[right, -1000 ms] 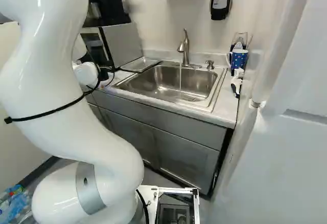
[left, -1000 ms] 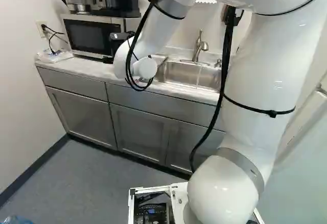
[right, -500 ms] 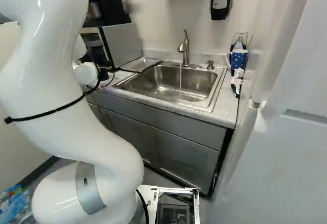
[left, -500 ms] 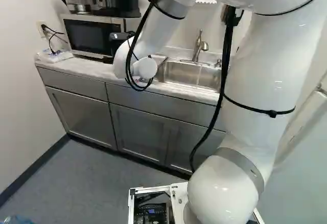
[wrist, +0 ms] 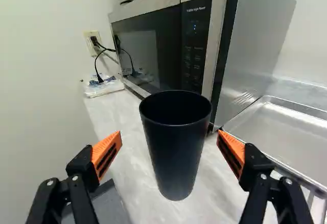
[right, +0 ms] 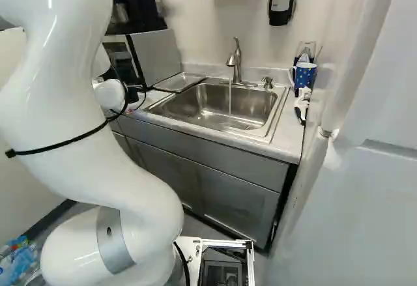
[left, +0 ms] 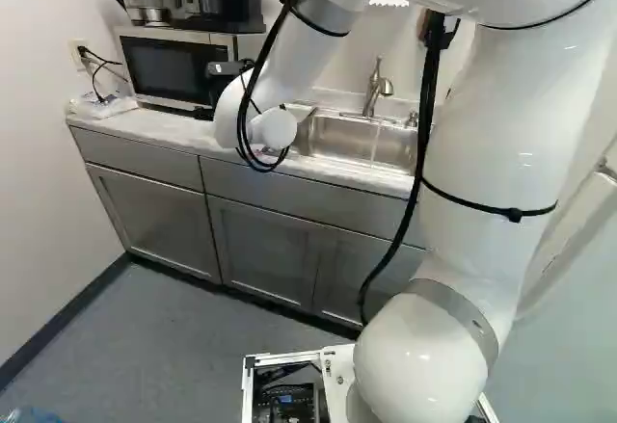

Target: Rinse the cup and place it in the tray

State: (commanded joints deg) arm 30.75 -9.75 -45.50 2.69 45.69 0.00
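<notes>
Cup [wrist: 176,157], matte blk, tapered, upright on marbled surface [wrist: 217,188] ahead of my released pincer [wrist: 170,133]; steel sink [right: 215,107], ctr of right base view.

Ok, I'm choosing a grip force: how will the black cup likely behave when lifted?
The black cup looks tall with a narrower base, so a high nudge might tip it. Its smooth sides may slip, though the wider rim could help catch it.

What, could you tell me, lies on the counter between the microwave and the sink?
The metal tray lies between the microwave and the sink, as the right base view shows.
</notes>
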